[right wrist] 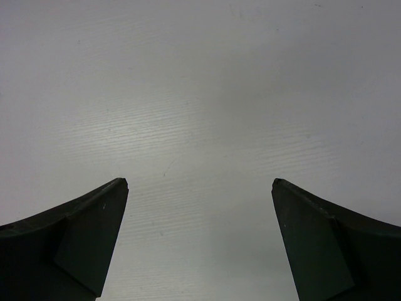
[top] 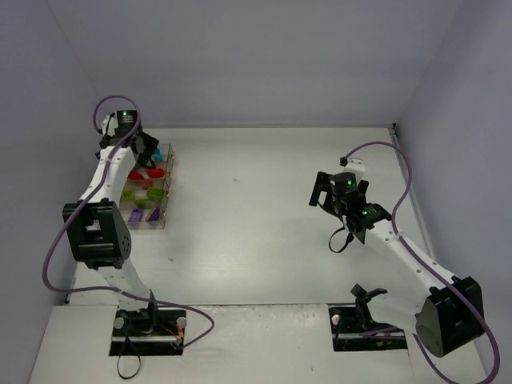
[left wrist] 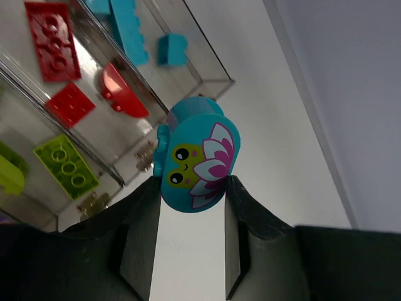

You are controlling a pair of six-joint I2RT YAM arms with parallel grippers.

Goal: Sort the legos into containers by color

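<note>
Legos (left wrist: 56, 41) lie in the clear containers (left wrist: 210, 66): cyan bricks (left wrist: 128, 28) in the end bin, red next to them, a lime brick (left wrist: 66, 166) beyond. 1 cyan rounded piece (left wrist: 197, 153) with a flower face sits clamped between the left tool's (left wrist: 191, 188) fingers, near the cyan bin's corner. The right tool (right wrist: 199, 182) hangs spread wide over the surface (right wrist: 200, 94), gripping nothing.
</note>
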